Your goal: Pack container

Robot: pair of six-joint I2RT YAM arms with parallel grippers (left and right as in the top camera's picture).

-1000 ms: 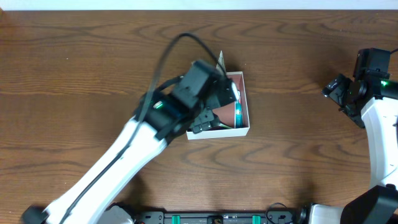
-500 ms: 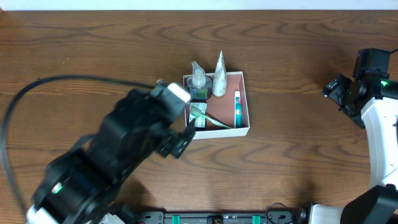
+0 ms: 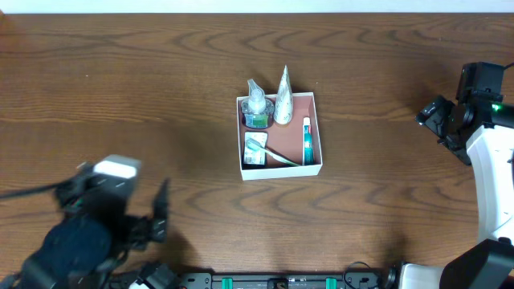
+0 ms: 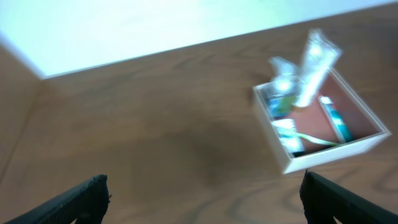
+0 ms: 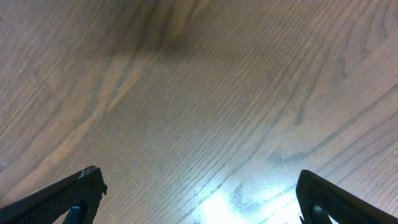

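Observation:
The container (image 3: 283, 170) is a white-walled square box with a reddish-brown floor, at the table's middle. Inside it stand a small clear bottle (image 3: 256, 107) and a white tube (image 3: 283, 98) at the back. A teal toothpaste tube (image 3: 306, 140) lies along its right wall, and a green toothbrush (image 3: 273, 153) lies at the front left. My left gripper (image 4: 204, 188) is open and empty, far to the lower left of the container (image 4: 329, 155), over bare wood. At the right edge, my right gripper (image 5: 199, 182) hangs open over bare table.
The left arm (image 3: 84, 241) fills the lower left corner of the overhead view, blurred. The right arm (image 3: 490, 152) stands along the right edge. The table's far edge (image 4: 155, 55) meets a pale surface behind the container.
The left arm has pulled back from over the container to the table's lower left, uncovering the items inside the box. The right arm has not moved.

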